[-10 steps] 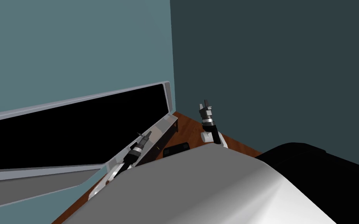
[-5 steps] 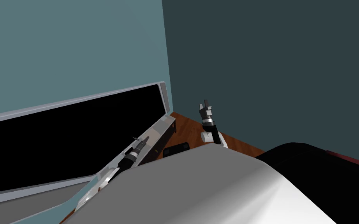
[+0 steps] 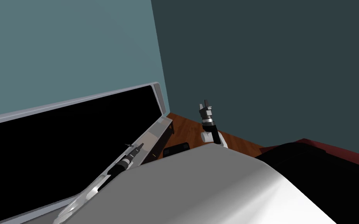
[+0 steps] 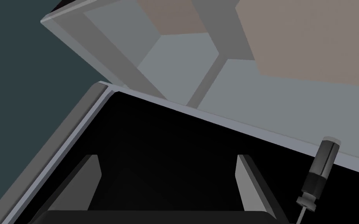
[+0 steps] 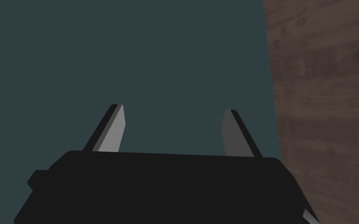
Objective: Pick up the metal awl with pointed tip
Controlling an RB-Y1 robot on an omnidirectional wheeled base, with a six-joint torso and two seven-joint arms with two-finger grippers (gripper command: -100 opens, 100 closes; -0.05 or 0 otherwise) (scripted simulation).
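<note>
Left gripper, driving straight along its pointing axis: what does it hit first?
Most likely the left gripper meets the black area inside the grey frame, though depth there is unclear. The awl lies off to one side of the open jaws, outside that line.

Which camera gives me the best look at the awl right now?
The left wrist view: the awl lies just outside the open left hand, dark handle and thin shaft plain. In the head view it is too small to tell near that hand. The right wrist view looks elsewhere, past the open right hand.
</note>
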